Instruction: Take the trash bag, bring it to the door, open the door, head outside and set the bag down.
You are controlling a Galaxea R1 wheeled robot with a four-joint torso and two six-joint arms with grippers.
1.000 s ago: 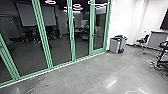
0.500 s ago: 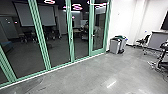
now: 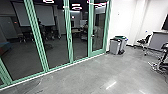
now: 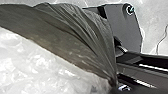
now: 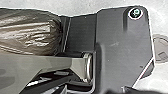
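Observation:
A dark trash bag (image 4: 75,32) shows large in the left wrist view, its film drawn together into tight folds that meet at my left gripper (image 4: 113,83), which is shut on it. The right wrist view also shows the bag (image 5: 32,35), shiny and bulging, beside the robot's dark base plate. In the head view a green-framed glass door (image 3: 98,52) with a small handle stands closed at the far end of the glass wall.
The green-framed glass wall (image 3: 45,67) runs along the left, with a dark room behind it. Grey bins (image 3: 115,47) stand by the white wall past the door. Farther right are a black chair (image 3: 144,41), a grey desk (image 3: 160,41) and another chair at the edge.
The head camera has shifted a little with the robot; the near glass panels sit farther left and more of the right-hand chair shows. The door remains closed.

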